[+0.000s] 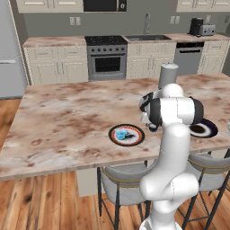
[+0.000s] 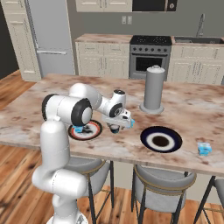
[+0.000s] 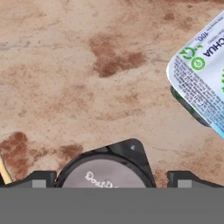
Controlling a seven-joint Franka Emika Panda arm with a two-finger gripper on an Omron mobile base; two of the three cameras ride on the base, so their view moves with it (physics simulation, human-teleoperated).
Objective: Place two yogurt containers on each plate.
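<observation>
Down low over the marble counter [image 2: 197, 109], the gripper [image 3: 109, 177] stands with its fingers spread wide, a dark yogurt cup [image 3: 105, 168] between them, not clamped. Just beside lies a pale foil-topped cup [image 3: 203, 70]. To the arm's left, the red-rimmed plate [image 2: 97, 130] carries a blue cup [image 1: 120, 134]; to its right sits the blue-rimmed plate [image 2: 161, 140], then another blue cup [image 2: 204, 148] near the counter's front edge. Behind stands a tall grey cylinder [image 2: 153, 89], with open counter around.
</observation>
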